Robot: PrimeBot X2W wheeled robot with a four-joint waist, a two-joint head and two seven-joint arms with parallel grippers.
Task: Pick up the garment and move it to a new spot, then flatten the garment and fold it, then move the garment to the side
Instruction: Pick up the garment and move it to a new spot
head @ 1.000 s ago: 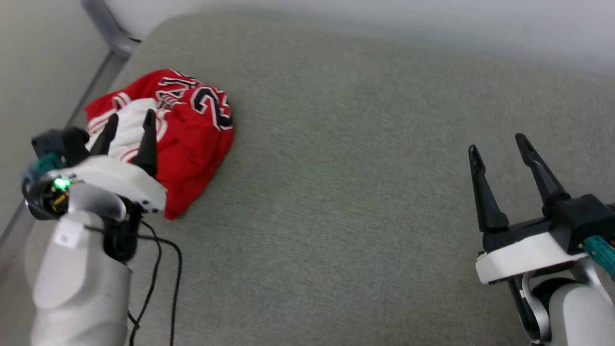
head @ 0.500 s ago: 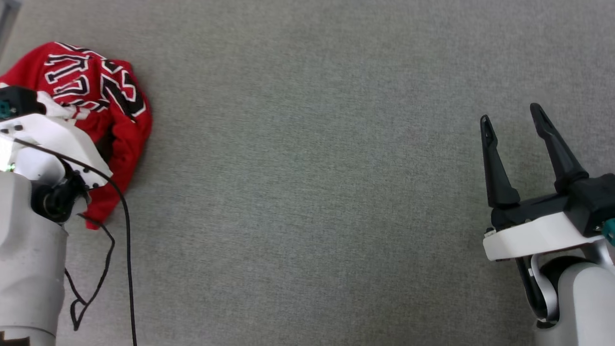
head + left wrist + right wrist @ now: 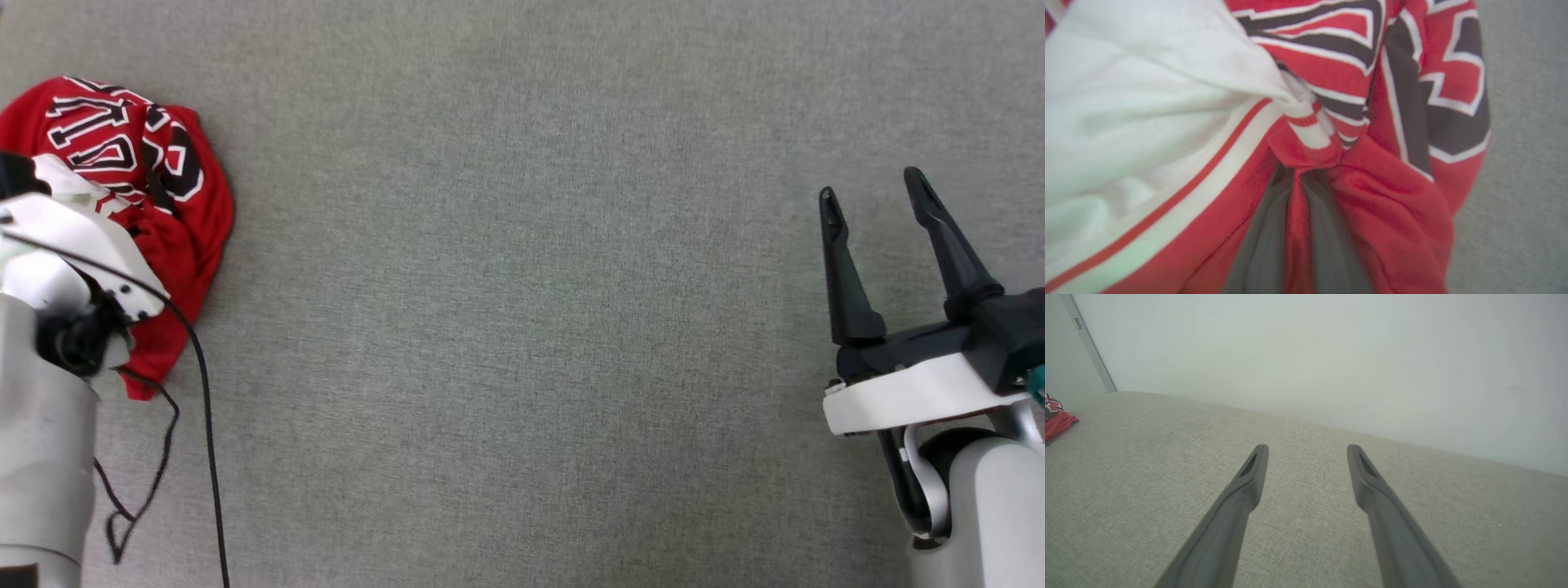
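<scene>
Red garment (image 3: 196, 233) bunched left on broad grey surface (image 3: 522, 327).

One crumpled red jersey T-shirt (image 3: 175, 237) with white sleeves and black lettering lies at the left of one grey woven fabric surface (image 3: 522, 327). There are two dark-fingered grippers: one left gripper (image 3: 1296, 171) at that surface's left side, one right gripper (image 3: 872, 184) over its right.

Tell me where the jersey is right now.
In the head view the jersey lies bunched at the far left of the grey surface, where the left gripper pinches a red fold of it.
</scene>
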